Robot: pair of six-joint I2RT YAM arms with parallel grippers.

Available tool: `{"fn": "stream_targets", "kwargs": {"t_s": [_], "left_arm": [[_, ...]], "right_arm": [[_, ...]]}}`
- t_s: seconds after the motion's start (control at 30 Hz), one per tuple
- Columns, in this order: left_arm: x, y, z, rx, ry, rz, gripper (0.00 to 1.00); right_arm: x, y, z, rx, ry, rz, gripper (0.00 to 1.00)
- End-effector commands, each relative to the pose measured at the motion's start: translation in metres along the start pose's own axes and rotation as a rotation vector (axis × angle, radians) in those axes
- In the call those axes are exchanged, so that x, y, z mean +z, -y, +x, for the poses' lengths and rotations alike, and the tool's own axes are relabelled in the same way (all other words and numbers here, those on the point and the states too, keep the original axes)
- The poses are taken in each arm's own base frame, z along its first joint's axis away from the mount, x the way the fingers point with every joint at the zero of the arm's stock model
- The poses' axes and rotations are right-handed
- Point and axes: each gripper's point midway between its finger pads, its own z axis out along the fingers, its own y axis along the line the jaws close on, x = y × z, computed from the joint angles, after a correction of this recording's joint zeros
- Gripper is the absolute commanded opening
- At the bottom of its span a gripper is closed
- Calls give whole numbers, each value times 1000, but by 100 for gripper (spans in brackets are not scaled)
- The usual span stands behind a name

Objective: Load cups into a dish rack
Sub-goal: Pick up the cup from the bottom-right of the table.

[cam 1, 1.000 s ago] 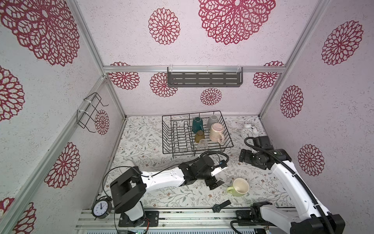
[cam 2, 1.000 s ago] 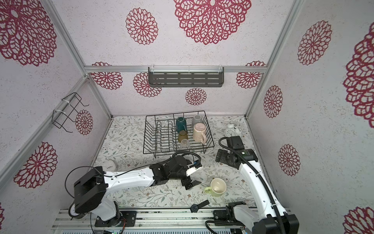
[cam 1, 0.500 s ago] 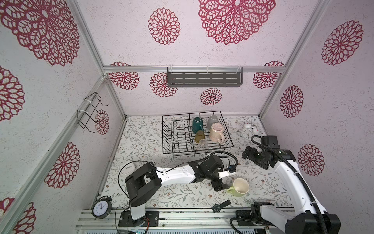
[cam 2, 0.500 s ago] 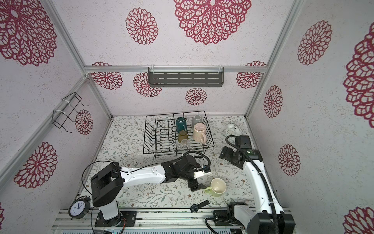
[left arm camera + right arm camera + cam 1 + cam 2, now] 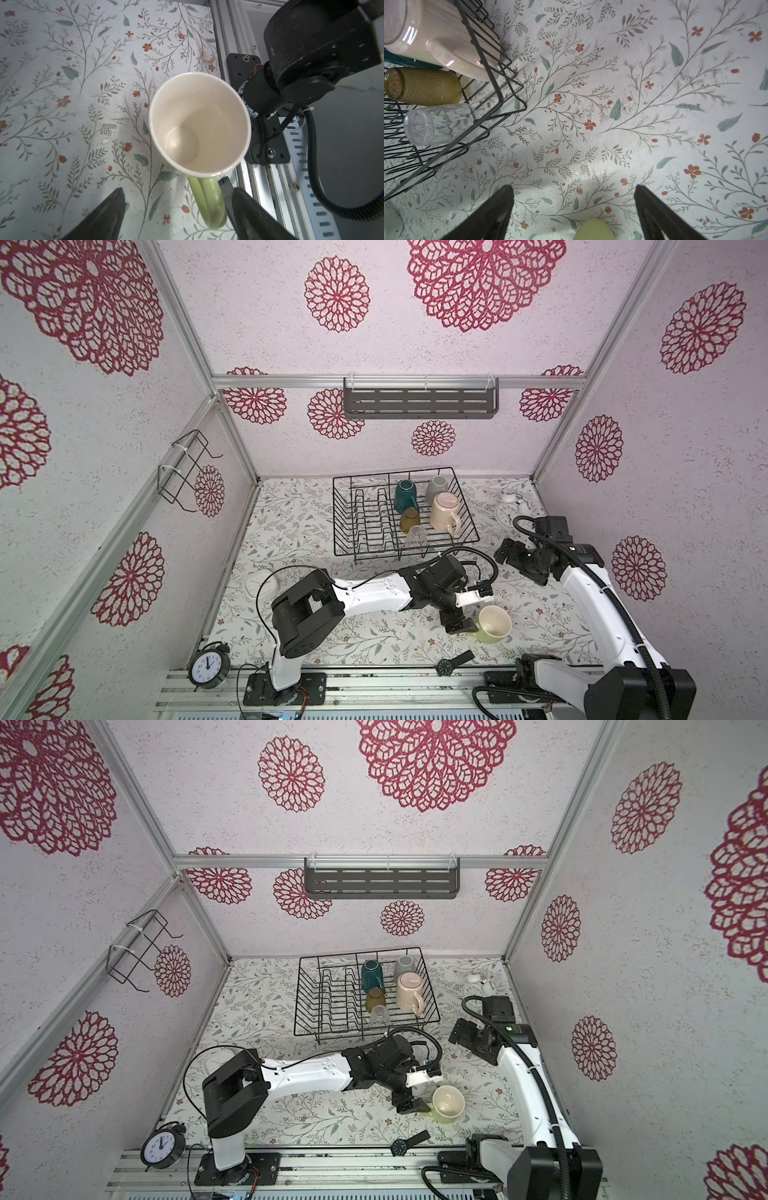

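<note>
Left claw [image 5: 178, 190] has moved up to the green mug [image 5: 199, 124]; jaws narrowing but apart, straddling its handle [image 5: 209, 199], nothing gripped. Mug upright on the desk [image 5: 62, 104]. Right claw [image 5: 573, 187] wide open, empty, over bare desk beside the dish rack [image 5: 345, 522]. Pink mug [image 5: 444, 510] and four other cups sit in the rack.

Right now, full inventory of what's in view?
rack: 1, black, back of table
teal mug, grey mug, pink mug: 3, in rack
tumbler: 1, amber, in rack
glass: 1, clear, in rack
green mug: 1, light green, on table
black clock, white clock: 2, front-left, back-right
watch: 1, black, front edge
round pad: 1, white, table's left
shelf: 1, grey, back wall
bracket: 1, black, left wall
left gripper: 1, black, open astride green mug's handle
right gripper: 1, black, open above table
</note>
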Motion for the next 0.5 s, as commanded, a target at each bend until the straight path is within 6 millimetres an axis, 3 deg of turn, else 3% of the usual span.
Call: {"fn": "stream_targets", "kwargs": {"t_s": [0.0,0.3,0.33,0.47], "left_arm": [[6,3,5,28,-32,4,82],[8,1,7,70,-76,-21,66],[18,0,19,60,-108,-12,65],[19,-1,21,65,-119,-9,60]], "right_arm": [[-10,-4,-12,-1,46,-10,94],[-12,-3,-14,0,66,-10,94],[-12,-3,-15,0,70,-11,94],[-13,-2,-15,-2,77,-7,93]]}}
